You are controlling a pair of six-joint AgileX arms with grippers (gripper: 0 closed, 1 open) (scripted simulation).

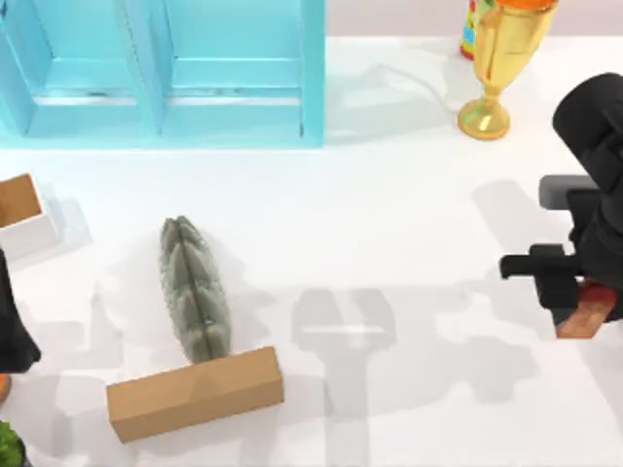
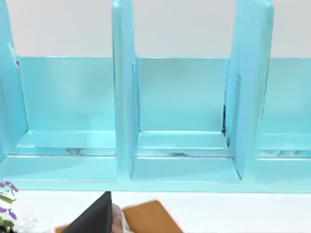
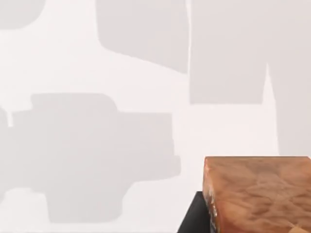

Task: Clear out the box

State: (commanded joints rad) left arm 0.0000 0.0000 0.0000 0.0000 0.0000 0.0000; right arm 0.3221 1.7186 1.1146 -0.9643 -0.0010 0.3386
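the right hand (image 1: 574,309) is hovering at the desk's (image 1: 409,243) right edge, pinching a reddish-brown block (image 1: 587,316) that is hanging under its fingers. the block is looking rigid, light and smooth-sided, so a firm grip across its flat faces near the middle is probably suiting it best. the left hand (image 2: 97,221) is waiting at the left edge near a small white box (image 1: 24,219); i cannot tell its spread.

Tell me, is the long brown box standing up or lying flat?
Lying flat: the long brown box rests lengthwise on the table, touching the grey object.
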